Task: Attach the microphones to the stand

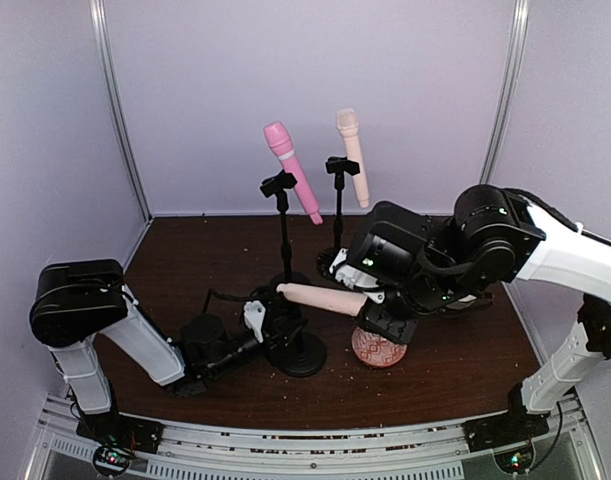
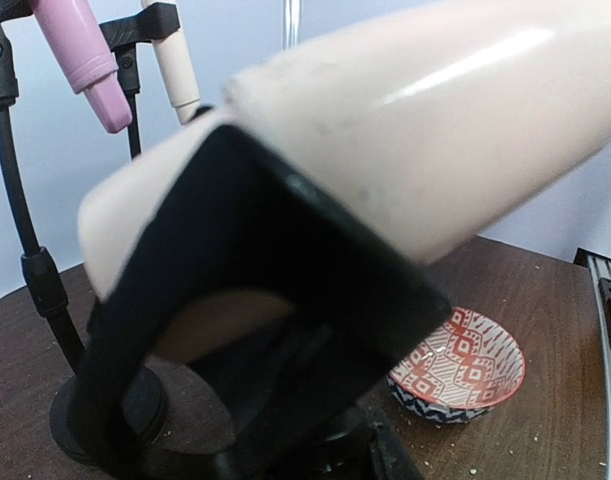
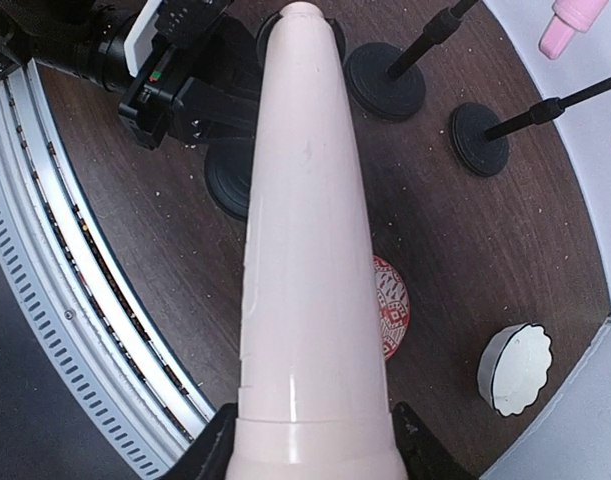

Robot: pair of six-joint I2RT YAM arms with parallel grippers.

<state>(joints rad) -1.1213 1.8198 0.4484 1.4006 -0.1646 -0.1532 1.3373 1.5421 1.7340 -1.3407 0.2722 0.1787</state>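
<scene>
The third microphone (image 1: 320, 297), pale peach, is being gripped near its wider end by the right gripper (image 3: 307, 450). In the right wrist view the two fingers are being pressed against either side of it. It is being held aslant above the table (image 1: 185, 250), with its narrow tail being pointed toward the left gripper (image 1: 265, 322).

In the left wrist view that tail is being shown very close and blurred. It appears to be lying in a black clip (image 2: 255, 300), though whether it is being seated fully cannot be told. The left gripper is being kept low beside a low stand (image 1: 300, 355), whose round base is being rested on the table. Its fingers are clamped on something, though on what cannot be told from any view.

Behind, the pink microphone (image 1: 290, 170) is being carried in the clip of one of the two tall stands (image 1: 285, 235), tilted with its head up and to the left. The upright peach microphone (image 1: 352, 155) is being carried in the clip of the other, just to the right, with its head at the top.

A patterned dish (image 1: 378, 348), red and white, is being partly covered by the right gripper in the top view and is lying just right of the low stand's base. A white scalloped dish (image 3: 515, 368) is being shown near the table's right edge in the right wrist view, well apart from the stands
</scene>
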